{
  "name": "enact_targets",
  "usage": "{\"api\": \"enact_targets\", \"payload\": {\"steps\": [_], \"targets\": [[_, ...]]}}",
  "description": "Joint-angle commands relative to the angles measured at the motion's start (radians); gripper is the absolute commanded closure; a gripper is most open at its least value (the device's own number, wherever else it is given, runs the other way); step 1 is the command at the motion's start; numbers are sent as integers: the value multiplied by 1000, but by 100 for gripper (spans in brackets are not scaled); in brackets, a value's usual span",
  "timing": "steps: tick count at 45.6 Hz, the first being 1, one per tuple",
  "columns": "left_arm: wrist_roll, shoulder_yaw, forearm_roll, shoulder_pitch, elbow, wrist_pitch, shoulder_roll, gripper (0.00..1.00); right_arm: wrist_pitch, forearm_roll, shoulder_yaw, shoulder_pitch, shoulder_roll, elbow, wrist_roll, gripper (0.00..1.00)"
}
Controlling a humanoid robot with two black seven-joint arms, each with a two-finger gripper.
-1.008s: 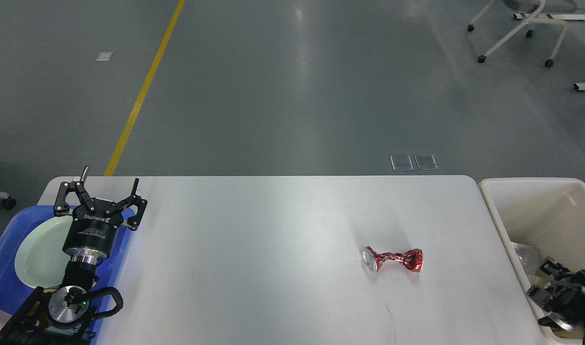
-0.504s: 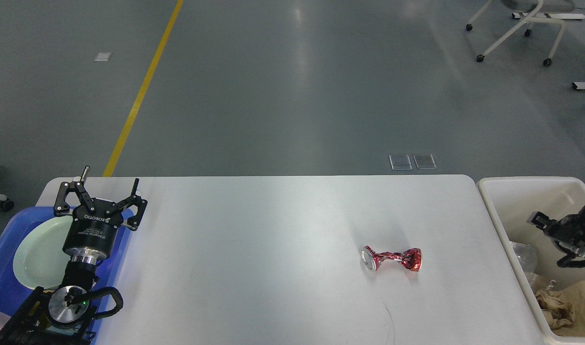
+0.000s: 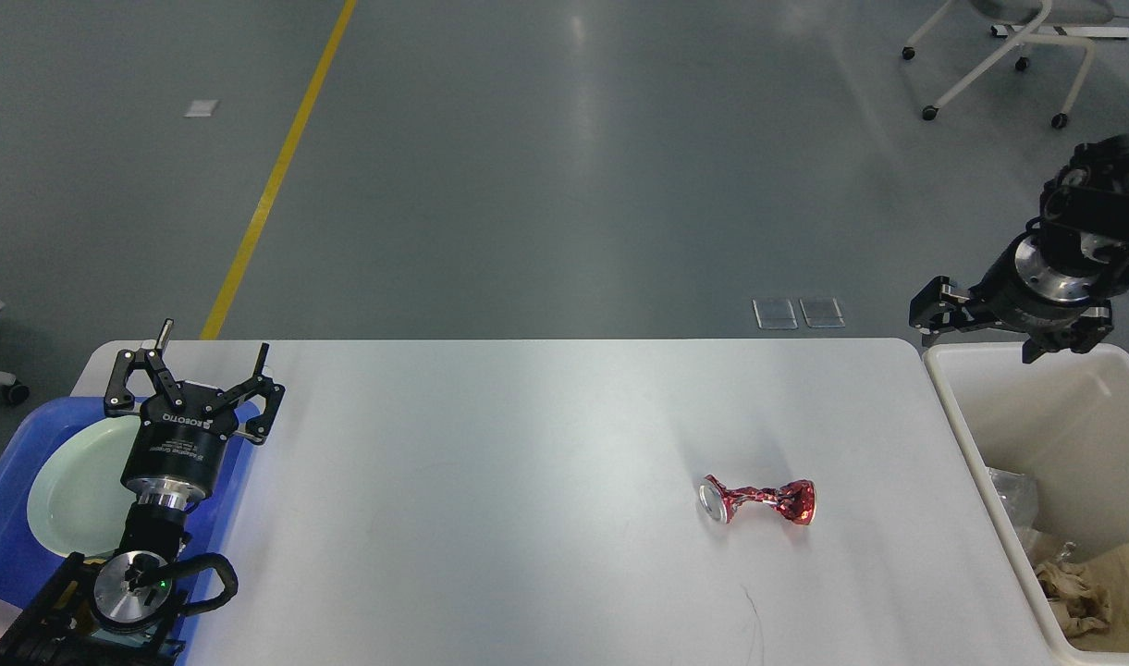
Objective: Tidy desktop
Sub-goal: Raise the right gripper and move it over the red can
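The desktop [image 3: 527,444] is a wide white tabletop. A crushed red can [image 3: 758,499] lies on its side right of centre. My left gripper [image 3: 214,339] stands open and empty at the table's left end, over the far edge of a blue tray [image 3: 9,527] that holds a pale green plate [image 3: 69,490]. My right gripper [image 3: 980,335] hangs open and empty in the air above the far left corner of a cream bin [image 3: 952,388], well beyond and to the right of the can.
The bin stands against the table's right end and holds crumpled brown paper [image 3: 1096,573] and clear wrapping. A yellow floor line [image 3: 268,185] and a wheeled chair base [image 3: 999,65] lie beyond the table.
My right arm has risen out of the bin, from low inside it to above its far left corner. The left arm and the can have not moved.
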Motion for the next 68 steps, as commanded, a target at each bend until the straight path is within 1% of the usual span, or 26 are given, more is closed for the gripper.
{"api": "enact_targets", "payload": {"steps": [1, 6, 7, 11, 16, 19, 41, 45, 49, 52, 54, 56, 60, 62, 65, 68], "targets": [[0, 0, 0, 1, 0, 0, 0, 4, 74, 3, -71, 216, 33, 202, -2, 0], [-2, 0, 0, 1, 1, 0, 0, 4, 90, 6, -81, 367, 32, 371, -4, 0], [-2, 0, 0, 1, 1, 0, 0, 4, 93, 17, -83, 422, 32, 435, -4, 0], [-2, 0, 0, 1, 1, 0, 0, 4, 93, 49, -92, 528, 35, 569, -4, 0], [-2, 0, 0, 1, 0, 0, 0, 4, 80, 101, -94, 622, 36, 673, -4, 0], [-2, 0, 0, 1, 0, 0, 0, 4, 79, 132, -94, 631, 38, 676, -2, 0], [0, 0, 0, 1, 0, 0, 0, 4, 54, 147, -89, 590, 66, 657, -2, 0], [0, 0, 0, 1, 0, 0, 0, 4, 15, 176, -91, 573, 66, 654, -4, 0], [0, 0, 0, 1, 1, 0, 0, 4, -48, 274, -98, 531, 67, 623, -11, 0], [0, 0, 0, 1, 0, 0, 0, 4, -90, 391, -109, 491, 79, 600, -40, 0], [0, 0, 0, 1, 0, 0, 0, 4, -131, 491, -118, 470, 90, 589, -71, 0], [0, 0, 0, 1, 1, 0, 0, 4, -192, 602, -129, 452, 99, 584, -112, 0], [0, 0, 0, 1, 0, 0, 0, 4, -336, 819, -124, 425, 118, 586, -240, 0], [0, 0, 0, 1, 0, 0, 0, 4, -410, 903, -120, 409, 124, 586, -292, 0], [0, 0, 0, 1, 0, 0, 0, 4, -524, 1009, -115, 376, 133, 586, -324, 0], [0, 0, 0, 1, 1, 0, 0, 4, -614, 1112, -109, 350, 144, 586, -329, 0]]}}
